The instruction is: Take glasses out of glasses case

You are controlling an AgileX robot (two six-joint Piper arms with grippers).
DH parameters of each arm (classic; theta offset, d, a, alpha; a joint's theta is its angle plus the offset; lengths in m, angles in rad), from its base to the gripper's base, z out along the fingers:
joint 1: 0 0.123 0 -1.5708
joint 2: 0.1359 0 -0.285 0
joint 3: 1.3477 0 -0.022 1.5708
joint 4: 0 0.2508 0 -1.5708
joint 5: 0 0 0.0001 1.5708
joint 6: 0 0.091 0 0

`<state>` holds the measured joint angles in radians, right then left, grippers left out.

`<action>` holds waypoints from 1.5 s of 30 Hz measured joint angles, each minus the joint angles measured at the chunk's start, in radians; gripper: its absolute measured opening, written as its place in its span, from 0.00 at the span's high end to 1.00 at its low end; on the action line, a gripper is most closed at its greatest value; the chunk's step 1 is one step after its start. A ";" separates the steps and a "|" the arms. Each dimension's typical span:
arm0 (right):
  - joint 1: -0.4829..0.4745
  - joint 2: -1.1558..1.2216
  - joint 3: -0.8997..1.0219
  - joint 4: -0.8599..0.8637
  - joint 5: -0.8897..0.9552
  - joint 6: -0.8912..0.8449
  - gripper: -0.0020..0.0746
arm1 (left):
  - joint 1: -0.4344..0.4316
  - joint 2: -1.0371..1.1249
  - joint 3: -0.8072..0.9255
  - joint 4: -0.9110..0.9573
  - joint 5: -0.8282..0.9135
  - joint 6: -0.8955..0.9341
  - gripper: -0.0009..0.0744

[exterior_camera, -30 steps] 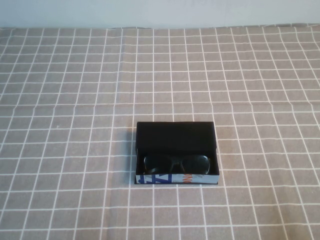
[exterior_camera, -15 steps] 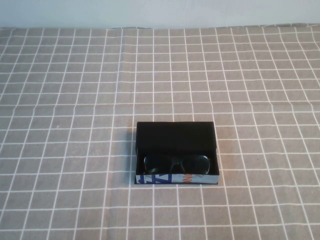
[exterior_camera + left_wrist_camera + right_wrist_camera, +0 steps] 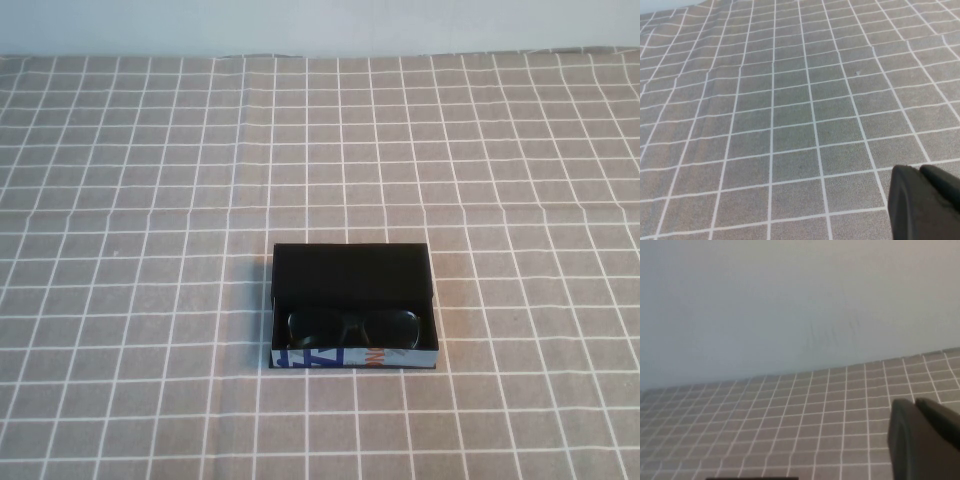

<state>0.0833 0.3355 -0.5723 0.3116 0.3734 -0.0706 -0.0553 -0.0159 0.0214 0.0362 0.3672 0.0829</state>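
Observation:
The black glasses case (image 3: pixel 350 268) lies open on the checked cloth, a little near of the table's middle in the high view. Its printed white, blue and orange front edge (image 3: pixel 355 357) faces me. The black glasses (image 3: pixel 352 325) lie inside the case against that front edge, lenses side by side. Neither arm shows in the high view. My left gripper (image 3: pixel 919 169) is shut and empty above bare cloth in the left wrist view. My right gripper (image 3: pixel 915 402) is shut and empty in the right wrist view, facing the cloth's far edge and the wall.
A grey tablecloth with a white grid (image 3: pixel 150 300) covers the whole table. A pale wall (image 3: pixel 320 25) runs along the far edge. Nothing else stands on the cloth around the case.

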 joint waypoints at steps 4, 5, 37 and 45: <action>0.000 0.141 -0.138 0.015 0.135 -0.154 1.00 | 0.000 0.000 0.000 0.000 0.000 0.000 0.99; 0.000 0.173 -0.167 0.021 0.170 -0.195 1.00 | 0.000 0.000 0.000 0.000 0.000 0.000 0.99; 0.254 1.172 -0.859 0.155 0.787 -1.091 1.00 | 0.000 0.000 0.000 0.000 0.000 0.000 0.99; 0.390 1.347 -1.013 -0.097 0.852 -1.026 1.00 | 0.000 0.000 0.000 0.000 0.000 0.000 0.99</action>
<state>0.4729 1.6826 -1.5855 0.2148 1.2251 -1.0966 -0.0553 -0.0159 0.0214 0.0362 0.3672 0.0829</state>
